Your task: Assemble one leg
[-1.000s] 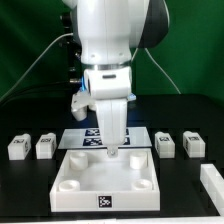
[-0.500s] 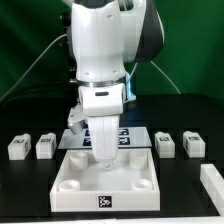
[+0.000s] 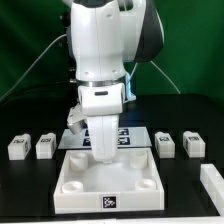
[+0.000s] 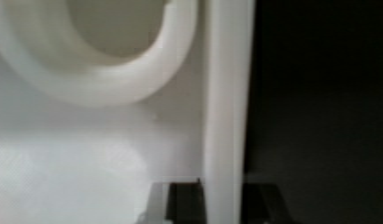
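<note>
hanging low over the white square panel, the pincer hides its opening, so i cannot tell its spread or hold, while the nearest leg lies on the surface beside the panel, where a deeper push might shove the panel into it.

Exterior view: bright, even light; frame small and soft, fine detail lost. Glossy white robot arm nearly clips at upper centre. Matte black table swallows shadows. Wrist view: heavily defocused; large white square plastic panel reads as smooth blur.
</note>
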{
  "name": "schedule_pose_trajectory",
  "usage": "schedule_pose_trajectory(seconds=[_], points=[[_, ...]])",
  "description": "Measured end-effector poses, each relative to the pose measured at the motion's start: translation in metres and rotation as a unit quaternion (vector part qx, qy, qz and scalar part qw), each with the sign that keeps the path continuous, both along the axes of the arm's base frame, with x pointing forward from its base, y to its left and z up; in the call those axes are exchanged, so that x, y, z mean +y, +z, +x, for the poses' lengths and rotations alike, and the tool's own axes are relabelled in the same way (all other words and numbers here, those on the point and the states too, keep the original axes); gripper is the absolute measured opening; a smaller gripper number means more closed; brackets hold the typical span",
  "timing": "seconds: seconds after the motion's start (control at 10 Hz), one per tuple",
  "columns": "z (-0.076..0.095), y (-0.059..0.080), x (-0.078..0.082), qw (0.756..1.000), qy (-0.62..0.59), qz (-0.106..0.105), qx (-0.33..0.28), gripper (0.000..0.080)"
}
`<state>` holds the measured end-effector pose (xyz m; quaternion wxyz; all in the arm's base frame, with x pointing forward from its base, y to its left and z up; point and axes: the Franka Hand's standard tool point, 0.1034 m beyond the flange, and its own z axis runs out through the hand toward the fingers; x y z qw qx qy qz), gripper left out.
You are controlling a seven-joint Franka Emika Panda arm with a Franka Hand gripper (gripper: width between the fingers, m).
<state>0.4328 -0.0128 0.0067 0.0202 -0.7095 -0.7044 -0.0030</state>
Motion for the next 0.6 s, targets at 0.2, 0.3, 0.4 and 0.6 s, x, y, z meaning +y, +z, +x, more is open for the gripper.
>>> schedule_pose_trajectory(seconds=[0.2,0.3,0.4,0.6], points=[[0.0000,0.0000,-0.0001,1.000,0.000,0.000,0.000,0.0053],[0.0001,0.0000,-0.0001,1.000,0.000,0.000,0.000,0.0053],[0.0001,0.0000,-0.0001,1.000,0.000,0.000,0.000,0.0053],[0.0001,0.0000,-0.0001,1.000,0.000,0.000,0.000,0.0054]])
